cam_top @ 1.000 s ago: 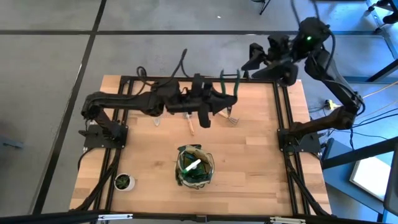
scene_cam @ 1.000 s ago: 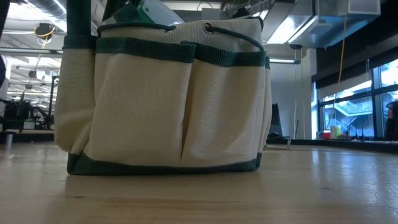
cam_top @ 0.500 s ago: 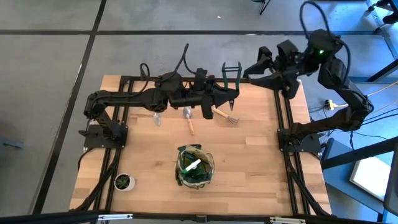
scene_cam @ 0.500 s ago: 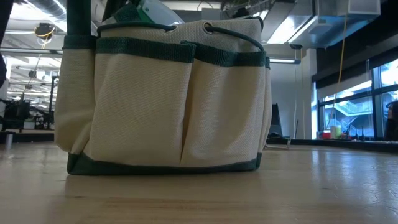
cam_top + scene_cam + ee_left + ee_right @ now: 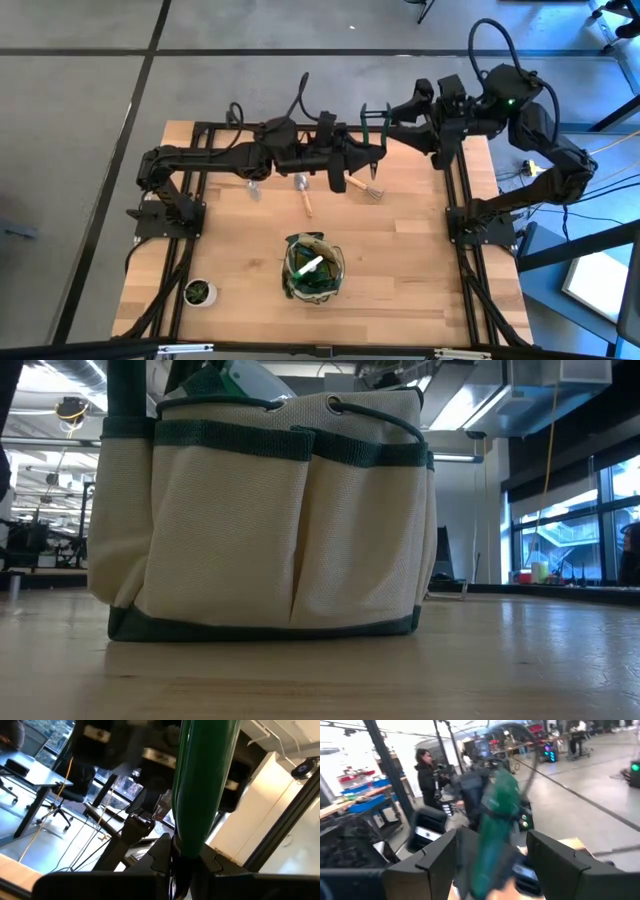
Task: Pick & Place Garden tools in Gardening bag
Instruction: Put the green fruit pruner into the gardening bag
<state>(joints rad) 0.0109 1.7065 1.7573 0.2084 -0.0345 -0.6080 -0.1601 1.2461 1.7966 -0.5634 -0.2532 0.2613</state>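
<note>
Passing a tool arm to arm, judged the step in hand: to do it well, the receiving jaws should clench fully on a handle before the giving jaws release, and only then carry the tool across to the bag. Items, left to right. Potted plant (image 5: 199,291), front-left corner of the desk (image 5: 420,260), not part of the task. Small trowel (image 5: 252,190) and wooden-handled trowel (image 5: 304,196), lying at the back of the desk, apart from each other. Gardening bag (image 5: 292,250), front centre, upright, mouth open, khaki pocketed walls with dark green trim in the low view; a spray bottle (image 5: 311,265) with white trigger already sits inside. Left gripper (image 5: 368,152), reached across the back of the desk, jaws clenched on the pruning shears (image 5: 374,113), held aloft with the looped green handles pointing away from the arm. Fork (image 5: 366,188), on the desk below that gripper. Right gripper (image 5: 394,121), at the back-right edge, jaws released and wide, one green handle between them in its wrist view but apparently not yet gripped.
</note>
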